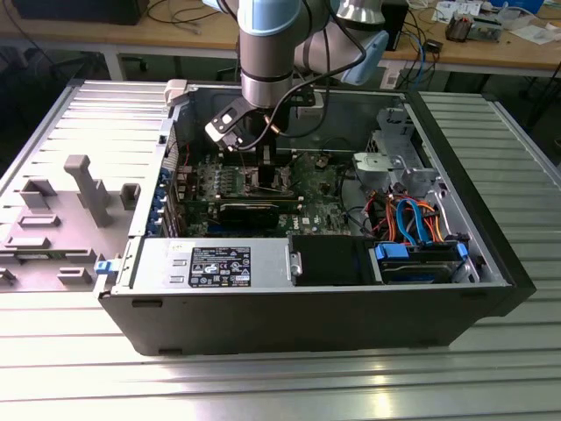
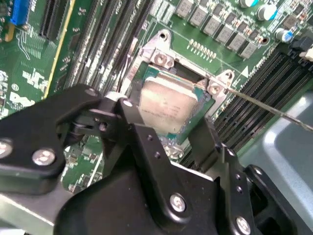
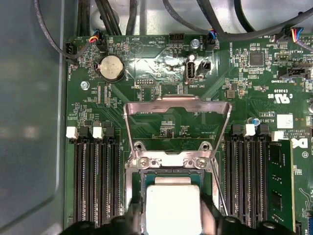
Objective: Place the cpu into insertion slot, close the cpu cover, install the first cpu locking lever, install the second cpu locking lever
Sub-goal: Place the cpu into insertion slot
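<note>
Black fingers [image 2: 146,147] of the claw [image 2: 168,120] sit closest to the lens in the second wrist view, open on either side of the cpu [image 2: 166,100]; the claw is not grasping the chip. The cpu lies squarely over the insertion slot [image 3: 172,173], whose dark rim shows just beyond it; I cannot tell whether it is fully seated. The cpu cover [image 3: 177,104] is swung open and leans back away from the slot. A thin metal rod [image 2: 266,106] stands out slantwise beside the socket.

From the exterior view's left: grey fixture blocks [image 1: 79,189] stand on the ribbed metal table [image 1: 263,386], right beside the open computer case [image 1: 307,324]. A white and black label [image 1: 221,266] covers part of the power supply along the near wall. The arm comes straight down onto the green motherboard [image 1: 311,189], just behind a long black card [image 1: 250,210]. Toward the exterior view's right, blue and orange cables [image 1: 412,224] bunch beside a drive cage [image 1: 394,162].

Long black memory slots [image 3: 93,181] crowd both sides of the socket, leaving little side room. White print dots the board near a coin battery [image 3: 111,67].
</note>
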